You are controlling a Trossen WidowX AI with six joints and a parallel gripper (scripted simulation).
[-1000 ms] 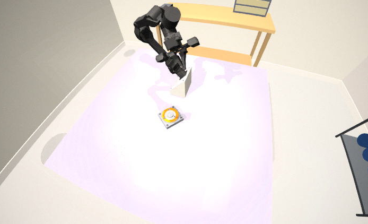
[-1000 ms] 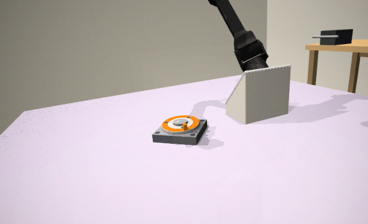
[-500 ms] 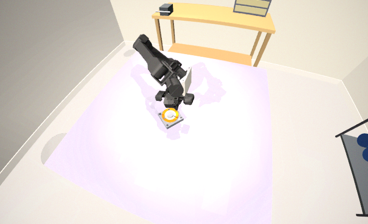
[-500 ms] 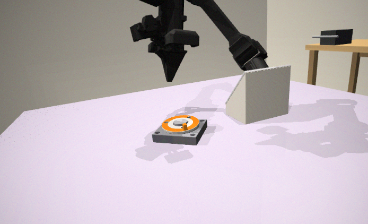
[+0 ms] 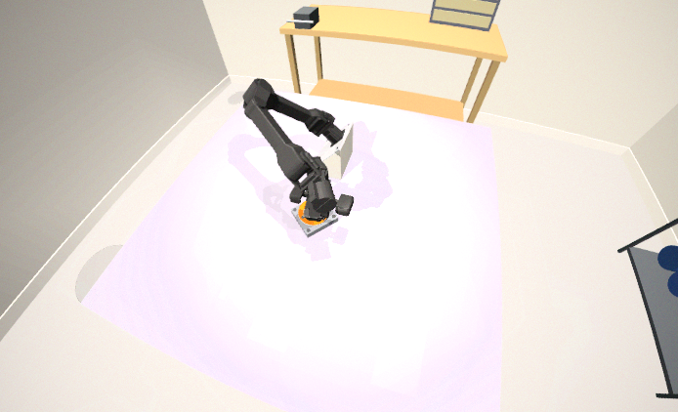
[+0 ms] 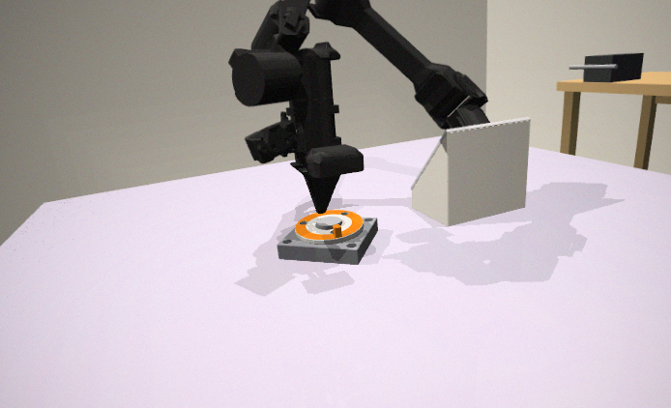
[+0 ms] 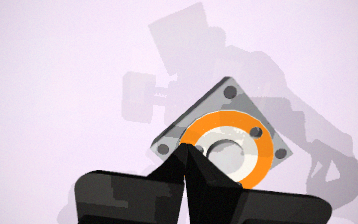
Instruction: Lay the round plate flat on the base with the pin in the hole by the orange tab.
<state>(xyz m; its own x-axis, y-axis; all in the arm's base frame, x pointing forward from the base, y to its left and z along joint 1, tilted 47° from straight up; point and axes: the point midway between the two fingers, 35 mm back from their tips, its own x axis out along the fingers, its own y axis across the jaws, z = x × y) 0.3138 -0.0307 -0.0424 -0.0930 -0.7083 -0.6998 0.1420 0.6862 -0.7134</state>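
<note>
We see a pale lilac table [image 6: 125, 304] in a beige-walled room, with one wooden bench [image 5: 393, 30] at twelve o'clock. No writing is legible. One grey base [image 6: 297, 248] carries one orange plate [image 6: 305, 226]; our gripper [image 6: 320, 209], jaws together and empty, points at its rim.

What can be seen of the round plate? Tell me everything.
The round plate is a flat orange ring with a pale inner band, lying on the grey square base around the central post. A short orange tab stands up on its near side in the exterior view, and small dark holes dot the ring. The shut gripper points down at its far-left rim; contact cannot be confirmed. Whether it sits level is unclear.
</note>
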